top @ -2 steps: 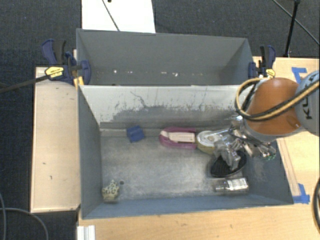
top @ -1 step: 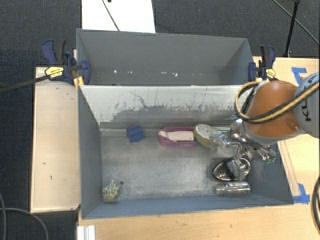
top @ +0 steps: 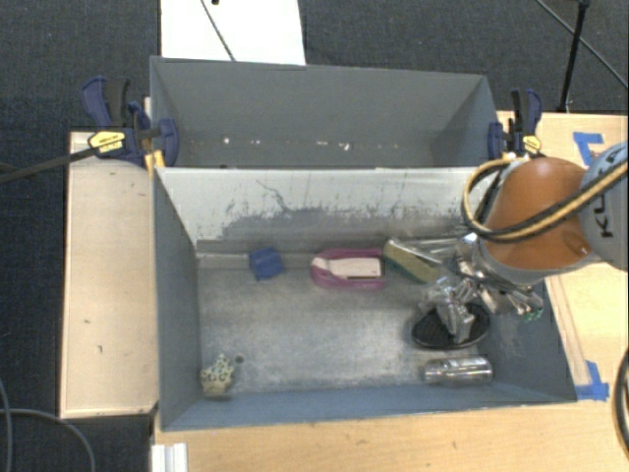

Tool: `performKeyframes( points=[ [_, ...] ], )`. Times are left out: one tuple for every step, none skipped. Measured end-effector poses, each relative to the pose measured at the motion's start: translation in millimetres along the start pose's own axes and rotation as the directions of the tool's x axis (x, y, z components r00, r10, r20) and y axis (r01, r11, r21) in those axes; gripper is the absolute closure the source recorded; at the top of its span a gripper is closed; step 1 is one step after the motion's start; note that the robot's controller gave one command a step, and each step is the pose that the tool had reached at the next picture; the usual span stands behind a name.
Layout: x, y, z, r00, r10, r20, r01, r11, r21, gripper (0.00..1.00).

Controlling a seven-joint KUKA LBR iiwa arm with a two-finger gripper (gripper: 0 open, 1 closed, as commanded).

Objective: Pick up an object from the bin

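Gripper [top: 454, 319] sits low in the right part of the bin [top: 295, 347], right over a flat black disc-like thing [top: 429, 334] on the floor. A silver cylinder [top: 457, 370] lies just beside the disc toward the near wall, and an olive-green flat piece [top: 415, 260] is near it toward the back wall. Can't tell if the jaws are released or clenched: the metal parts at the tip run together, and nothing shows clamped in them, so no claim of a hold. Black disc is prob. light, stiff, low-profile and likely smooth, so it could slip. Lying flat it gives little to pinch, so best bet is across its rim, or a raised lip if it has one. Doesn't look fragile. Gripper's metal fingers mask part of the disc, so full outline, thickness, and whether it's a lid, cap or puck are unclear. Contact w/ the disc can't be judged either. Well apart to the left: a pink-purple oblong item [top: 347, 268], a small blue block [top: 265, 263], and a speckled lump [top: 218, 374] in the near-left corner.
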State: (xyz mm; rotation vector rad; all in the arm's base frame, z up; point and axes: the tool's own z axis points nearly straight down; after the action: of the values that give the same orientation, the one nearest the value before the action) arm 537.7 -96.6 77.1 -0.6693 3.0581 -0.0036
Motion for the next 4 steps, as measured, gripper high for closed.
performKeyframes(
  points=[
    [41.6, 37, -86, 0.953, -0.303, 0.004, 0.303, 0.953, 0.002, 1.0],
    [45.5, 33, -119, 0.91, -0.414, -0.003, 0.414, 0.91, -0.004, 1.0],
    [45.8, 34, -118, 0.911, -0.412, -0.004, 0.412, 0.911, -0.007, 0.0],
    [33.1, -13, -12, 0.915, -0.404, -0.002, 0.404, 0.915, -0.006, 0.0]
  ],
)
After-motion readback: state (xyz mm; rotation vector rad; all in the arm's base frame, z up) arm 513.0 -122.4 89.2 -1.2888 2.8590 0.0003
